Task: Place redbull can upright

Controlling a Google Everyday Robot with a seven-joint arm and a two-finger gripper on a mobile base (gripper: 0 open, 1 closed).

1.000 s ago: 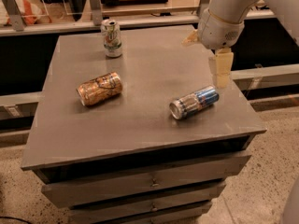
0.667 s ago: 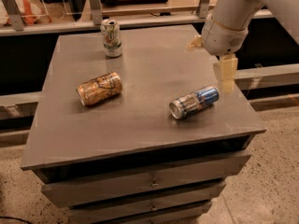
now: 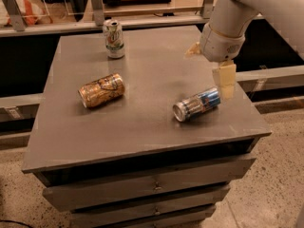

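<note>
Looking at the camera view, you have the gripper [image 3: 209,71] hanging over the right side of the grey table [image 3: 142,127]. Its two pale fingers [image 3: 227,79] are spread apart with nothing between them. The redbull can [image 3: 196,104] lies on its side just to the left of the nearer finger, silver top pointing front-left. It is a slim, glossy metal cylinder in silver and blue. The tabletop is flat, matt and scuffed.

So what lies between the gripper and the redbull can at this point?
Nothing. In the camera view the gripper hangs just above and behind the blue end of the lying redbull can, with only grey tabletop showing in the gap.
</note>
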